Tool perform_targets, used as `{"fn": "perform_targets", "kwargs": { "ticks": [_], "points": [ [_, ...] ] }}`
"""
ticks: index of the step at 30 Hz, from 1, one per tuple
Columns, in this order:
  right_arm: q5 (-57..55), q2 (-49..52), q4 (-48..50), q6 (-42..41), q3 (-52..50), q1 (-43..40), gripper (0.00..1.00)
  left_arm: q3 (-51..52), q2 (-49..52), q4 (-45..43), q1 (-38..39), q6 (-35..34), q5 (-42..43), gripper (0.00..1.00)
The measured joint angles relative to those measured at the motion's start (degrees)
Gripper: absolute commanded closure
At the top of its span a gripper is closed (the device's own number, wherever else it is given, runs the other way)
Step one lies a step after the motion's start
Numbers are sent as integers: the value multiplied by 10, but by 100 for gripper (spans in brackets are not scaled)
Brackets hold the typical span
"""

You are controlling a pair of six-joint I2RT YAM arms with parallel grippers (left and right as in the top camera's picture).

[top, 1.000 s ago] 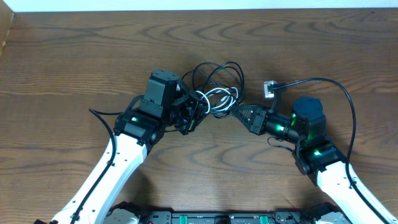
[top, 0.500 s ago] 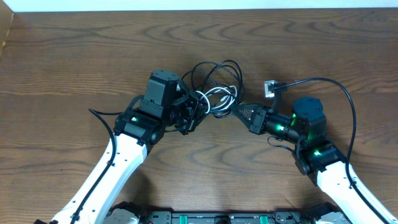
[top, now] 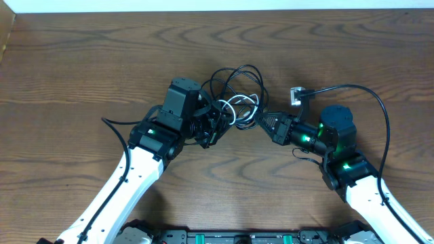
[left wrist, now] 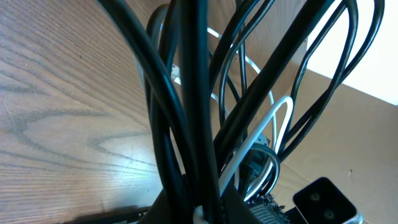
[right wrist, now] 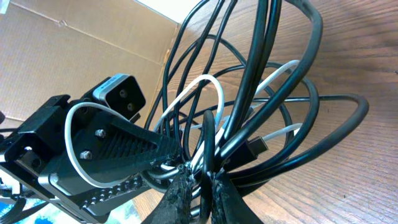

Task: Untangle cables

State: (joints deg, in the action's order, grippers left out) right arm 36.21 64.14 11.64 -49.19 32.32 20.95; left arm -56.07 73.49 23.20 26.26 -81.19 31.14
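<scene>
While left gripper (top: 215,126) and right gripper (top: 258,122) each clamp cables (top: 235,102), table (top: 81,68) lies open around bundle, far edge well apart.

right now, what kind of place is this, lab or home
Likely a robot lab bench, not a home: two white-and-black robot arms share a brown wood-grain table, brown cardboard panels stand beyond its edge, with a bundle of thin black and white cables between them.
</scene>
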Motion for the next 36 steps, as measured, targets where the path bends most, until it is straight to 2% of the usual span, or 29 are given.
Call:
{"fn": "perform_targets", "kwargs": {
  "ticks": [9, 36],
  "points": [
    [-1, 0, -5, 0, 0, 0, 99, 0, 0, -1, 4, 0, 0, 92],
    [-134, 0, -199, 8, 7, 5, 99, 0, 0, -2, -3, 5, 0, 92]
  ]
}}
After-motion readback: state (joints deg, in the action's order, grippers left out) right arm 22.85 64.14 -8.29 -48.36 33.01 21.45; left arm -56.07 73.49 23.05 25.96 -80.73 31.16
